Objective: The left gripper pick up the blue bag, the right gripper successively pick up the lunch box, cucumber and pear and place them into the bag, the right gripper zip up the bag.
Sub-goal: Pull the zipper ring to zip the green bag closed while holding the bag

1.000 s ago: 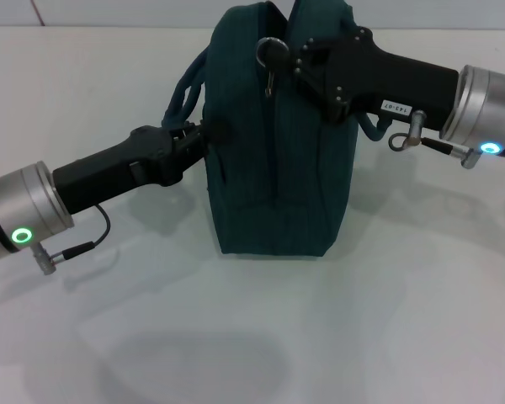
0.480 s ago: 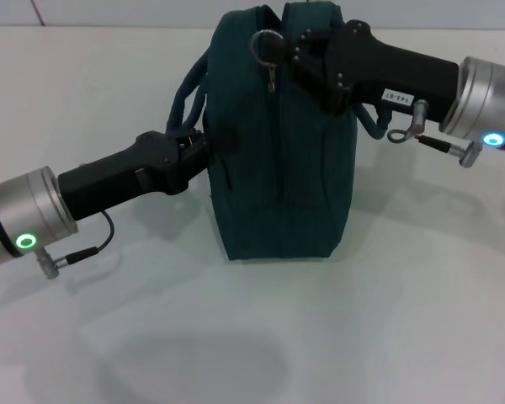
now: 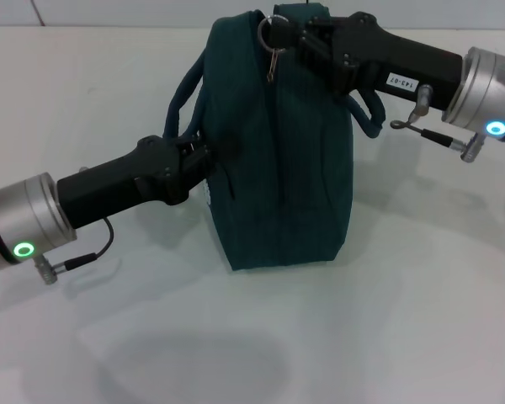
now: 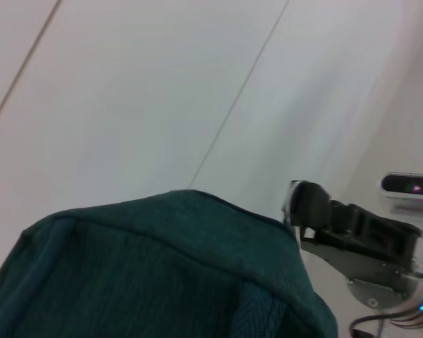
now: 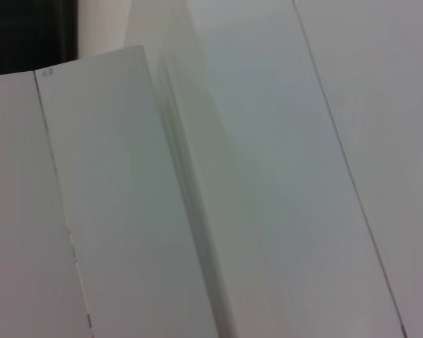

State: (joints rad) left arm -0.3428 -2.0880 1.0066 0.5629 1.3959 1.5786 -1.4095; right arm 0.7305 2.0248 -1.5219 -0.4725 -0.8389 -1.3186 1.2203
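standing upright on the white table [image 3: 421,320], the blue bag [image 3: 278,160] is clenched by the left gripper [image 3: 204,151]; the right gripper [image 3: 299,38] pinches its ring zipper pull [image 3: 273,34].

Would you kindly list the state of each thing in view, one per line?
Bag: upright on the table, zipped nearly shut.
Zipper pull: at the bag's top, by the right gripper.
Left gripper: at the bag's side near a handle.
Right gripper: at the bag's top.

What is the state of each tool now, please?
Left tool: closed on the side of the blue bag.
Right tool: closed on the zipper ring on top.
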